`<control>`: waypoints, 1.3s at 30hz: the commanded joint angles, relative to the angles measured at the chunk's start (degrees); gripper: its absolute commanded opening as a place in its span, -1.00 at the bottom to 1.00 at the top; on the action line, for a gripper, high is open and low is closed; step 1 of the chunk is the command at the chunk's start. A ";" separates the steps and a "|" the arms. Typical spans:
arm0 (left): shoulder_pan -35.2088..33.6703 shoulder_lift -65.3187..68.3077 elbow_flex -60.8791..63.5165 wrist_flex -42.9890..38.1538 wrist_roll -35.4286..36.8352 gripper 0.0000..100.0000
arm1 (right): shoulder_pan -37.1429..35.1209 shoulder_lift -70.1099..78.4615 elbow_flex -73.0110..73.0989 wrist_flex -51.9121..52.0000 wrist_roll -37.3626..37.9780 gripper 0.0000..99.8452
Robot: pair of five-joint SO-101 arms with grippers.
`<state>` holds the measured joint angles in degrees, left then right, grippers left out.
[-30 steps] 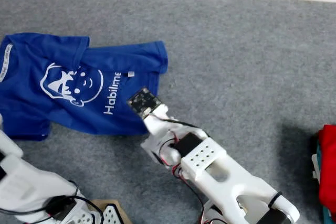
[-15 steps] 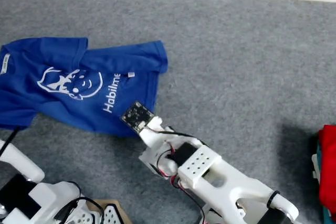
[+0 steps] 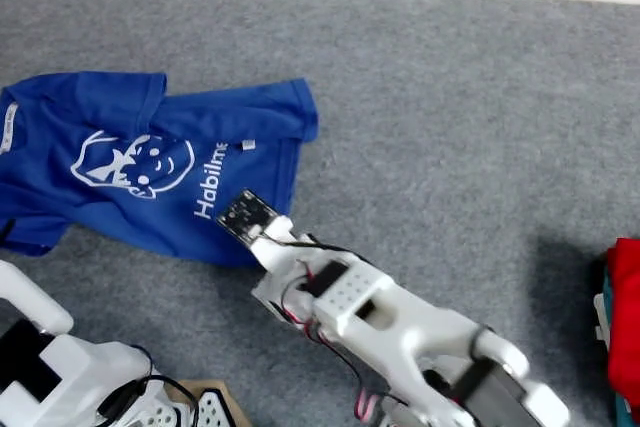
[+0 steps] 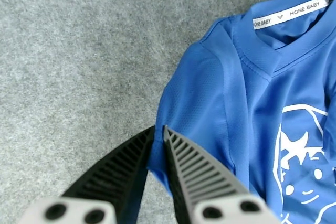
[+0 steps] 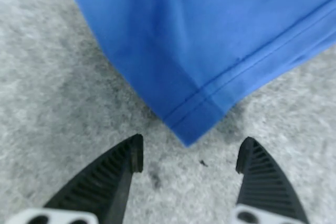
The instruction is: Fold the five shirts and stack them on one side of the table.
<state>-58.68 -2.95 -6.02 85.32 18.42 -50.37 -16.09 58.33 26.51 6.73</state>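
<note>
Right arm [image 3: 380,317] moved left along the hem since the earlier frame; shirt [image 3: 130,167] pulled slightly flatter at its sleeve.
Shirt, blue, laid print-up on the left part of the table [image 3: 450,97]. Left gripper [image 4: 159,129] clamped on the sleeve edge. Right gripper [image 5: 189,153] held wide apart just by the hem corner. Red cloth [image 3: 624,317] noted at the right edge, well apart.

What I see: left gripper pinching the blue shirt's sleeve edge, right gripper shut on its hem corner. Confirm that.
Wrong on the right gripper: it is open, not shut. The right wrist view shows its fingers spread either side of the hem corner of the blue shirt. The left gripper does pinch the sleeve edge.
</note>
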 commanded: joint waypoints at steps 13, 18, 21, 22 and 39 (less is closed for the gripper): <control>0.84 -0.04 -0.13 0.09 0.00 -0.94 | 9.36 3.03 -11.47 -2.59 0.35 -0.97; 0.92 -0.04 2.59 -1.41 0.00 -0.94 | 10.59 3.21 -13.23 -2.77 0.44 -0.97; 0.92 -0.04 4.26 -3.08 0.00 -0.94 | 10.77 3.82 -15.43 -2.95 0.53 -0.97; 0.92 -0.04 4.62 -3.16 0.00 -0.94 | 11.03 4.00 -16.04 -2.95 0.53 -0.97; 0.84 -0.04 4.97 -3.16 -0.09 -0.94 | 18.24 22.29 -32.75 -6.90 3.78 -0.83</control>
<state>-58.68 -2.68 -0.84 82.86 18.42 -33.32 8.35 28.53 19.30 9.27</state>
